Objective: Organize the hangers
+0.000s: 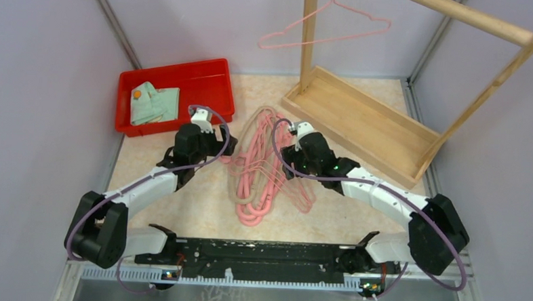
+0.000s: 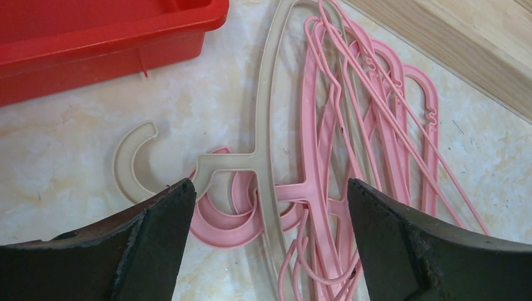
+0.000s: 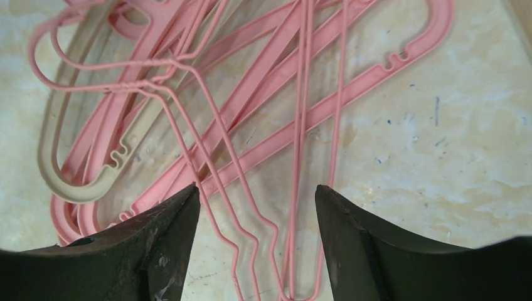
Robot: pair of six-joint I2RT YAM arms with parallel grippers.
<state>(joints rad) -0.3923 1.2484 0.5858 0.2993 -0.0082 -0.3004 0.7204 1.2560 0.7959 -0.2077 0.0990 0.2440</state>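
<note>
Straddling the hangers (image 3: pixel 351 90) with right gripper (image 3: pixel 256 191) spread, nothing pinched.
Lying lengthwise dead ahead; left gripper (image 2: pixel 270 188) spread, equally near.

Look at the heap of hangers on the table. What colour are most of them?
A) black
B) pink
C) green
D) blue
B: the hangers in the heap are nearly all pink, and only a beige hanger lying across them is a different colour.
</note>
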